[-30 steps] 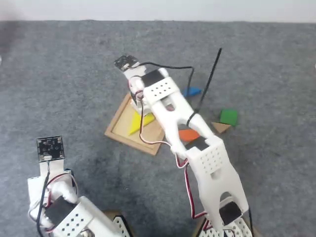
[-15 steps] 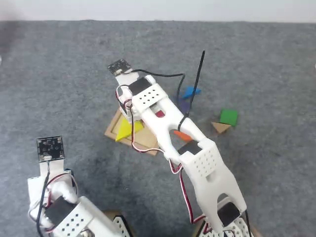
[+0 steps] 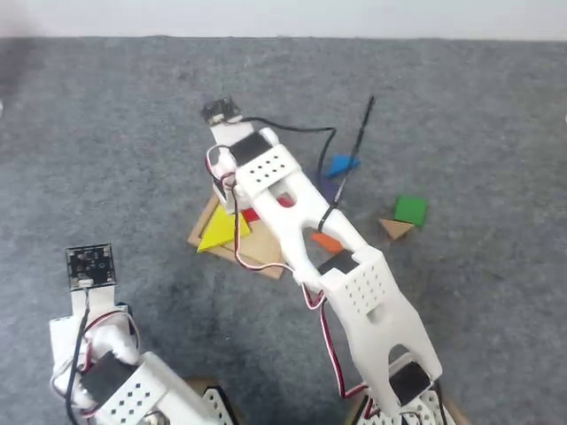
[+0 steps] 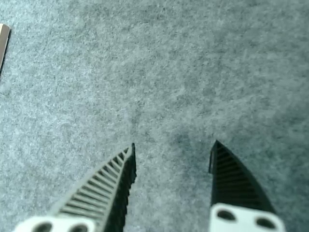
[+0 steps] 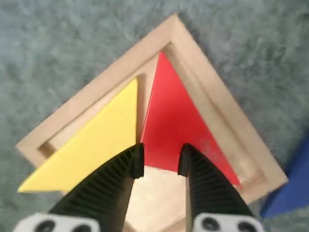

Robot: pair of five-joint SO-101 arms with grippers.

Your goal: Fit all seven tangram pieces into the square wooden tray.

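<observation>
The right tool (image 5: pixel 159 162) has swung toward the frame's left over the tray (image 3: pixel 266 264), and the yellow triangle (image 3: pixel 220 235) has slid to the tray's lower-left edge.

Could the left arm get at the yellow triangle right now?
Probably yes. The yellow triangle lies in the tray toward the left arm, one tip over the rim, with bare carpet between it and the open left claw. The right arm hangs over the tray and might crowd it.

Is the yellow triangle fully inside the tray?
No: in the right wrist view one corner of the yellow triangle pokes out over the tray rim.
</observation>
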